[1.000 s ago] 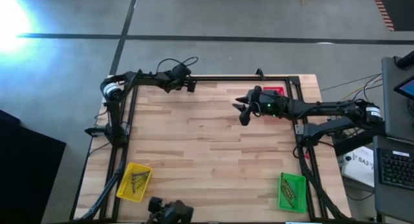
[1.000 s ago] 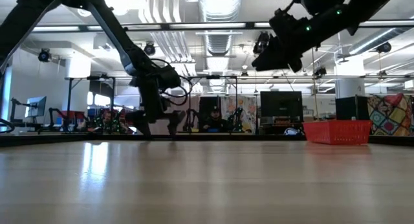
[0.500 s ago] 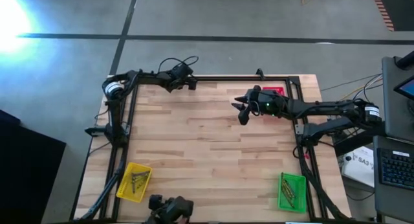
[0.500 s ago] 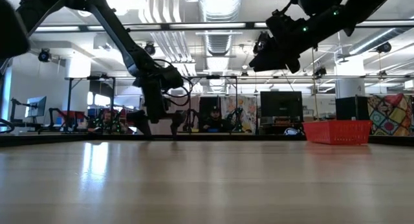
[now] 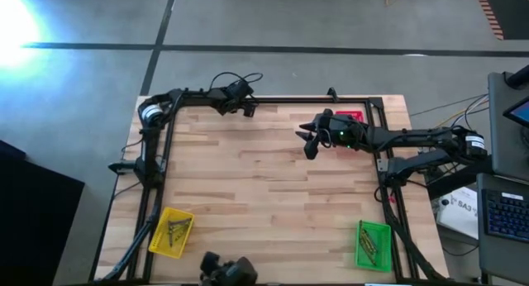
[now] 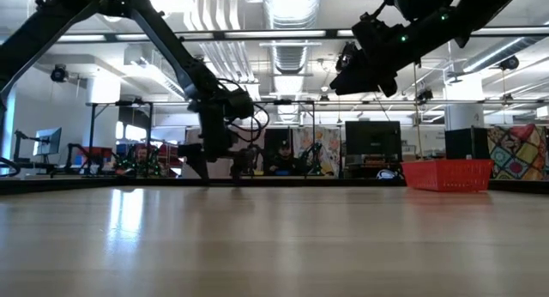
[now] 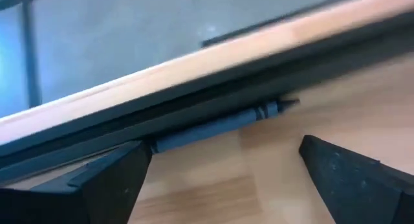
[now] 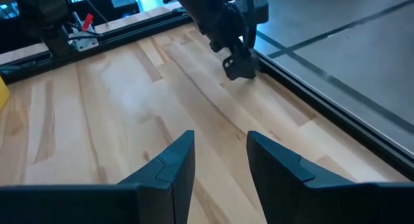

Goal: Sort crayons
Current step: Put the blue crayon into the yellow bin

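Left tool (image 5: 245,109): released, jaws spread wide, low over the tabletop (image 5: 273,187) at the upper left of the high view, hard by the dark frame rail (image 5: 289,100) along the far edge.
Target crayon (image 7: 217,125): one grey-blue stick lying flat on the wood, pressed lengthwise against the rail; in the left wrist view it sits centred between the two dark fingers (image 7: 110,182) but farther on, not yet between them.
Step in hand, as I judge it: closing in on this stray crayon to pick it up.
How to do it well: advance until the fingers straddle the middle of the stick, then lower to just touch the wood before clenching; one finger has to slip between stick and rail, so if there is no gap, nudge the crayon away from the rail first.
Risk: the round stick may roll or skid along the rail when pinched off-centre.
Right tool (image 5: 309,142): hangs raised above the tabletop at upper centre-right of the high view, near the red tray (image 5: 351,117); jaws part-way apart, nothing seen between them in its wrist view.
Sorted crayons: some lie in the yellow tray (image 5: 171,232) at lower left and in the green tray (image 5: 372,245) at lower right.
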Available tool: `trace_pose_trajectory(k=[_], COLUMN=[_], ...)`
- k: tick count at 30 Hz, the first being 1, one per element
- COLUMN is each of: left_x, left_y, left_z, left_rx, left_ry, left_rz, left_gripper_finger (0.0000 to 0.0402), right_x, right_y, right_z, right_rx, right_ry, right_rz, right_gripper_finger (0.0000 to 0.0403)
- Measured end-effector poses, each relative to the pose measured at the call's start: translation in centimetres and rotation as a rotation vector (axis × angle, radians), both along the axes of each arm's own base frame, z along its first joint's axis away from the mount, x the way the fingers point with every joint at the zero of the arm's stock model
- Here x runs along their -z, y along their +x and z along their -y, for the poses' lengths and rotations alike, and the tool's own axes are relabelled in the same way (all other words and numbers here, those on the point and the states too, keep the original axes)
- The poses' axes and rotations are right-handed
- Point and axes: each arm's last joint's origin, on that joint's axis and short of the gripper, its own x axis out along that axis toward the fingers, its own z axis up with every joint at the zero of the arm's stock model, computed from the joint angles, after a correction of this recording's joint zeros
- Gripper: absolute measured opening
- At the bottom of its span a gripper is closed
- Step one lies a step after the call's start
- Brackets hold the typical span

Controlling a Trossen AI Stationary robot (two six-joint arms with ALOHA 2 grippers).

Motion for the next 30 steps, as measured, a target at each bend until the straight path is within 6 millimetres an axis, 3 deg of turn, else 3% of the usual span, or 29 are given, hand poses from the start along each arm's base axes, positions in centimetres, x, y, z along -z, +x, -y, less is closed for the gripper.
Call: trace_pose_trajectory(k=[6, 12, 15, 21, 26, 30], left_x=[-0.2, -2.5, -4.4, -6.2, -6.4, -6.6], left_y=[1.9, 3.7, 4.2, 4.9, 4.5, 4.0], left_z=[3.7, 7.7, 7.1, 6.6, 6.5, 5.8], left_rx=[0.306, 0.446, 0.465, 0.606, 0.823, 0.878], left_ry=[-0.167, -0.114, -0.028, 0.032, 0.033, 0.037], left_rz=[0.037, 0.016, 0.047, -0.004, -0.179, -0.224], left_gripper_finger=[0.0368, 0.0352, 0.0349, 0.0349, 0.0348, 0.0348], right_x=[0.0, 0.1, 0.1, 0.1, 0.1, 0.1], right_y=[0.0, 0.0, 0.0, 0.0, 0.0, 0.0], right_z=[0.0, 0.0, 0.0, 0.0, 0.0, 0.0], right_rx=[-0.014, -0.012, -0.01, -0.01, -0.009, -0.009], right_ry=[-0.003, -0.005, -0.002, 0.0, 0.0, 0.0], right_rz=[-0.004, -0.009, -0.009, -0.008, -0.008, -0.009], right_gripper_finger=[0.0127, 0.0126, 0.0127, 0.0122, 0.0121, 0.0122])
